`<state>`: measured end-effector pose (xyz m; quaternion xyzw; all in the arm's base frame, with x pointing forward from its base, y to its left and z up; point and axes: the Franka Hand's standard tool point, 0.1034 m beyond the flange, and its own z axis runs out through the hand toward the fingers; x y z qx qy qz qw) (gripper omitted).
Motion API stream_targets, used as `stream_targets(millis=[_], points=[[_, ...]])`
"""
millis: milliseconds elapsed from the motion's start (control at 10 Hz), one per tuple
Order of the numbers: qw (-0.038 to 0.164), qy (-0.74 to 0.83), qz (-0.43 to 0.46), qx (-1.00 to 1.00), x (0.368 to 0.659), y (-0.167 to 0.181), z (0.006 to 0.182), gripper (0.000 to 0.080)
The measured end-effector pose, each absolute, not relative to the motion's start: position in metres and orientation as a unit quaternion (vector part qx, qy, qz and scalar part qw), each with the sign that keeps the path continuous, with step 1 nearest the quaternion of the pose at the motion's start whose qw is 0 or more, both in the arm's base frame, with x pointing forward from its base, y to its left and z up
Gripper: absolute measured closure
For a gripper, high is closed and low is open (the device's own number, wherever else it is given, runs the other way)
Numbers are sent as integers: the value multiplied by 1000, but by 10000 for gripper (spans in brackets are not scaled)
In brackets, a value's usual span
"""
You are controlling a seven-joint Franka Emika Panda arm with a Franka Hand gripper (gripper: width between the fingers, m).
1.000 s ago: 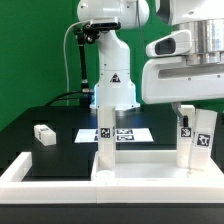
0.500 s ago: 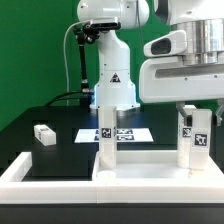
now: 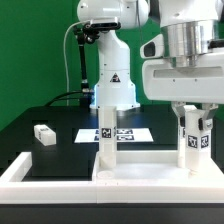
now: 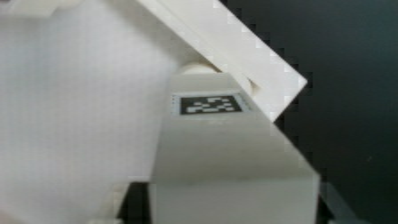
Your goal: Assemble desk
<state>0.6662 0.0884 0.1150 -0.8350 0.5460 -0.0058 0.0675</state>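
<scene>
The tool (image 3: 193, 122) grips an upright desk leg (image 3: 193, 150) standing on the tabletop (image 3: 150, 165) at the exterior view's right, seemingly to screw it home.

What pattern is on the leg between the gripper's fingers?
Black-and-white square tag on white leg; wrist view best.

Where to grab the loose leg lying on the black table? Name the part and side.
Probably best: grip the loose leg across its long sides at the middle, coming from straight above. It lies flat on the table, its flat parallel sides exposed.
</scene>
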Motion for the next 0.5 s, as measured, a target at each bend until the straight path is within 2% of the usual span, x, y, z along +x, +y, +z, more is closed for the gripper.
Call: stream_targets(millis=[300, 500], points=[[73, 693, -2, -717, 666, 97, 114, 501], [74, 721, 3, -689, 665, 98, 114, 484]])
